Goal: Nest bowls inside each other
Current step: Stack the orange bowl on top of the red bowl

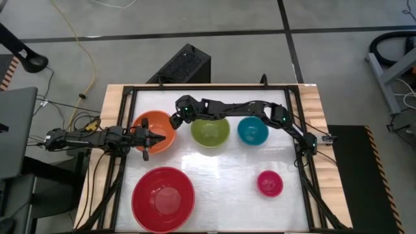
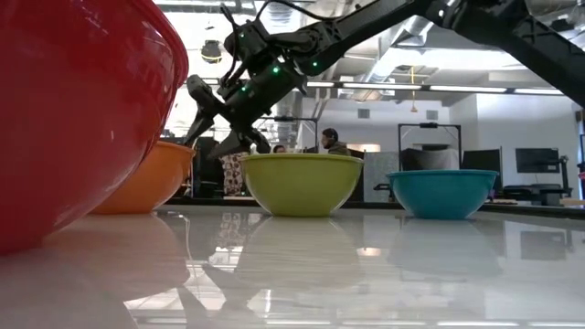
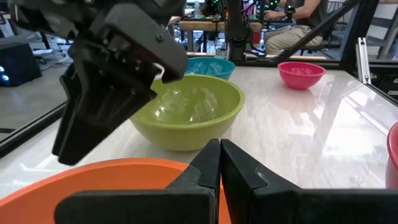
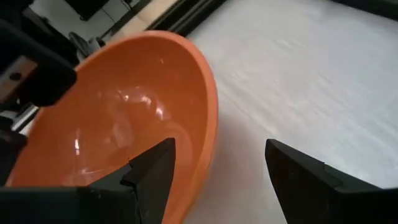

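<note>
Five bowls stand apart, each on its base on the white table. The orange bowl point(image 1: 154, 132), the lime green bowl point(image 1: 209, 132) and the teal bowl point(image 1: 252, 130) form the far row. The red bowl point(image 1: 163, 198) is near left and the magenta bowl point(image 1: 270, 183) near right. My right gripper point(image 4: 217, 155) is open, slanting down at the orange bowl's right rim point(image 4: 208, 118), one finger over the inside and one outside, with no touch showing. My left gripper point(image 3: 219, 155) is shut and level over the orange bowl's near right part, holding nothing.
A black frame point(image 1: 296, 123) runs round the white table top, with wooden strips outside it. Bare table lies between the red and magenta bowls point(image 1: 227, 188). My right arm point(image 1: 247, 110) stretches over the green and teal bowls. People sit at desks beyond the far edge point(image 2: 334, 142).
</note>
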You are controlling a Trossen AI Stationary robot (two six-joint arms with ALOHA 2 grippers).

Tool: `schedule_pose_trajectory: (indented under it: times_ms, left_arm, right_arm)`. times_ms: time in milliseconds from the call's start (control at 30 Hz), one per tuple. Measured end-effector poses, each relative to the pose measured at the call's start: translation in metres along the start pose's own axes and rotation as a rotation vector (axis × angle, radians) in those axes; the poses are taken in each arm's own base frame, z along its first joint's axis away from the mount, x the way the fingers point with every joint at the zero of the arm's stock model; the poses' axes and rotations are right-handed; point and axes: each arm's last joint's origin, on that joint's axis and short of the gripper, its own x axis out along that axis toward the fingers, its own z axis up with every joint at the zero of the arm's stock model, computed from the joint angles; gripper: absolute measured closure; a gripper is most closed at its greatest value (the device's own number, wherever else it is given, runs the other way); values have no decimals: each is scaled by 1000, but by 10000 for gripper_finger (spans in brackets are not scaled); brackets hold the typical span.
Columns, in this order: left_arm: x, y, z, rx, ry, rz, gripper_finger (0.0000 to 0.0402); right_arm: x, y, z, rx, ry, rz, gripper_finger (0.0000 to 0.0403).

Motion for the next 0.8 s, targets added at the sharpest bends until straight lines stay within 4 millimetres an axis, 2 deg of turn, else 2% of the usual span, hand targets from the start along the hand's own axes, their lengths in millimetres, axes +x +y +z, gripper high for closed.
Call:
schedule_pose_trajectory:
  times_ms: [400, 600, 800]
  left_arm:
    - [0, 0, 0, 0, 0, 1, 401]
    - [0, 0, 0, 0, 0, 1, 401]
    - [0, 0, 0, 0, 0, 0, 401]
  right_arm:
    - [-3, 35, -27, -107, 24, 10, 132]
    - [13, 34, -47, -118, 16, -55, 132]
    - [20, 21, -45, -75, 22, -73, 146]
